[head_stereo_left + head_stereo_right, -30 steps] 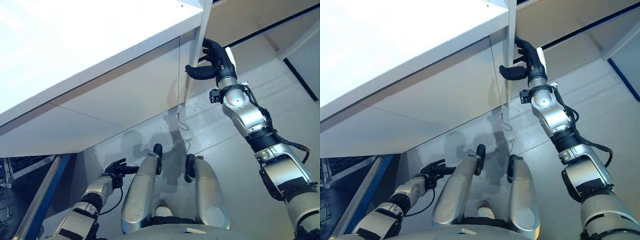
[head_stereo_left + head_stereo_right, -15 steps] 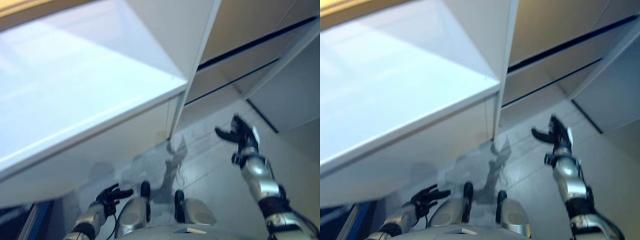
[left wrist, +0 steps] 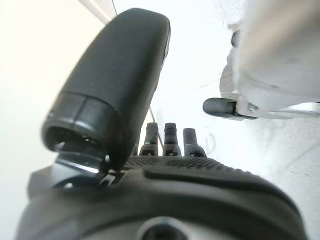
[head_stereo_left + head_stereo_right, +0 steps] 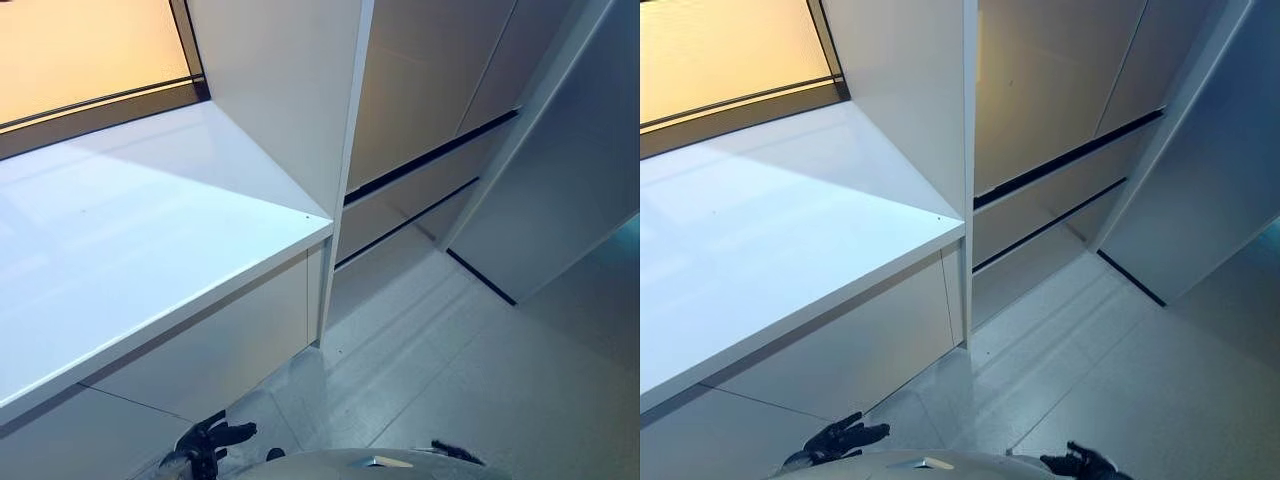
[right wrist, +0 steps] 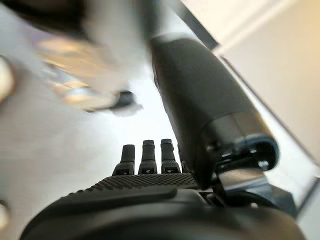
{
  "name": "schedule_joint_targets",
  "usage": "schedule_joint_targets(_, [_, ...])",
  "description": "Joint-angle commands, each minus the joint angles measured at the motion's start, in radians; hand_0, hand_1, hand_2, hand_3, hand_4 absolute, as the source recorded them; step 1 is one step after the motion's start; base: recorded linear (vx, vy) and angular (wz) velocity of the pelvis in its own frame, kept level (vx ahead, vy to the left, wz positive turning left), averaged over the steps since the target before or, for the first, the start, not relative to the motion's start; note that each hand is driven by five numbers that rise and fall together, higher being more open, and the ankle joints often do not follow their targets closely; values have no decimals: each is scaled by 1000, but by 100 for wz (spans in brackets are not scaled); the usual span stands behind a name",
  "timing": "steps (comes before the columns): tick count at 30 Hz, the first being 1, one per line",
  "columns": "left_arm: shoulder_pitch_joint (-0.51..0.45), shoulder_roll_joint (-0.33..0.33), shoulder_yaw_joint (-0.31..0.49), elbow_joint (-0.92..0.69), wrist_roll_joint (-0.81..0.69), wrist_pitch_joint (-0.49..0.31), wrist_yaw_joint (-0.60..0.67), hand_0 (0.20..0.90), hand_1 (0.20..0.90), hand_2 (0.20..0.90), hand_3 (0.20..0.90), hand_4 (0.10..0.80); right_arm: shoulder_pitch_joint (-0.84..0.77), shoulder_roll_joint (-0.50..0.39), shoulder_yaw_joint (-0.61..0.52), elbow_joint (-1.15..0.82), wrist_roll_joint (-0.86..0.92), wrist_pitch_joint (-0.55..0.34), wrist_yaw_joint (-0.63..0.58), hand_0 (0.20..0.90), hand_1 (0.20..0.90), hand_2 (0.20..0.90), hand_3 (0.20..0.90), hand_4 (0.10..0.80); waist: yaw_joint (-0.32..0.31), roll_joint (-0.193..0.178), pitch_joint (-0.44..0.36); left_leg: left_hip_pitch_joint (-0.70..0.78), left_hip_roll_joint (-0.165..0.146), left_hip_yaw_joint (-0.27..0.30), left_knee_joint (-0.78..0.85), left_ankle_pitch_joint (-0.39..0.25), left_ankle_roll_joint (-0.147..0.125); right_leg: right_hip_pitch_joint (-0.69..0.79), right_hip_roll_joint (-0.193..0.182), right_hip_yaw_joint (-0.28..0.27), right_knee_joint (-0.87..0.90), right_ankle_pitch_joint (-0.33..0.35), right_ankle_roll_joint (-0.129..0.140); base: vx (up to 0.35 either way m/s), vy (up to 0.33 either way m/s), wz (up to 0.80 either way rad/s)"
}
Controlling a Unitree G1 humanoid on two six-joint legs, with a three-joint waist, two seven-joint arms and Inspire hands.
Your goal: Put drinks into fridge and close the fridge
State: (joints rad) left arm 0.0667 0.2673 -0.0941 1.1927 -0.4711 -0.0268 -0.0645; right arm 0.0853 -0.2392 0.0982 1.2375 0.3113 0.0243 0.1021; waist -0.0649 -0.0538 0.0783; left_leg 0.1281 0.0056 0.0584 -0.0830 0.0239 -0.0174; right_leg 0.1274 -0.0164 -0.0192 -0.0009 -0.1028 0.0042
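Both the left hand (image 4: 836,438) and right hand (image 4: 1080,463) hang low, fingers relaxed and empty, well below the counter (image 4: 120,240), with no drinks visible and the fridge not identifiable, so a door may be left ajar unnoticed.

A glossy white counter (image 4: 130,250) fills the left of the scene, brightly lit on top, with plain white cabinet fronts (image 4: 210,350) below it. Behind it a warm orange-lit panel (image 4: 80,50) sits above a dark strip, and a tall white upright panel (image 4: 290,90) rises at the counter's end. To the right stand beige cabinet fronts (image 4: 420,90) split by dark gaps, above a pale grey tiled floor (image 4: 450,370).
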Motion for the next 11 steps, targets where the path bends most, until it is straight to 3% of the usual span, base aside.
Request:
schedule_joint_targets(1, [-34,-7,6,23,5,-71,-2,900,900,900,900,800,-30,-4,46,3,-41,-9,96,900,900,900,900,800,0,10,1,-44,-18,41,39,-61,35,-81,11,-21,-16,107,50,-14,27,-13])
schedule_joint_targets(11, [-39,-17,-14,19,-5,-63,-1,900,900,900,900,800,-27,-4,53,16,-61,5,109,900,900,900,900,800,1,4,-4,-34,-18,40,38,-69,35,-71,14,-19,-28,108,54,-5,5,-1])
